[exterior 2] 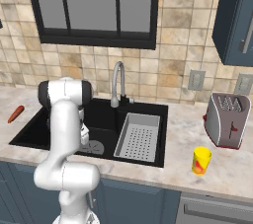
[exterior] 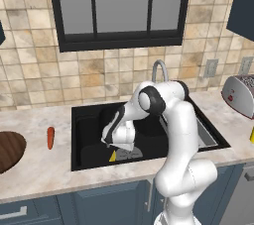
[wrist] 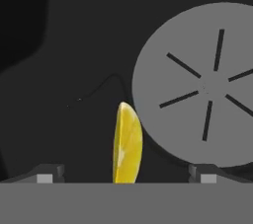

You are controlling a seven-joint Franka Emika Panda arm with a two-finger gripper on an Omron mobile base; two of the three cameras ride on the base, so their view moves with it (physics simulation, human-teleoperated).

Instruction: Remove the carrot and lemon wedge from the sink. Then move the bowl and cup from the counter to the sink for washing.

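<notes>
The carrot (exterior: pixel 50 138) is already lying out on the counter (exterior: pixel 44 169), left of the sink (exterior: pixel 82 162). The lemon (wrist: pixel 127 144) is sitting on the sink floor, just beside the drain (wrist: pixel 197 90). The bowl (exterior: pixel 9 150) and the cup (exterior 2: pixel 201 160) are waiting on the counter, not yet washed. The gripper (wrist: pixel 123 173) is reaching down over the lemon with its jaws wide apart, one on each side, holding nothing.
</notes>
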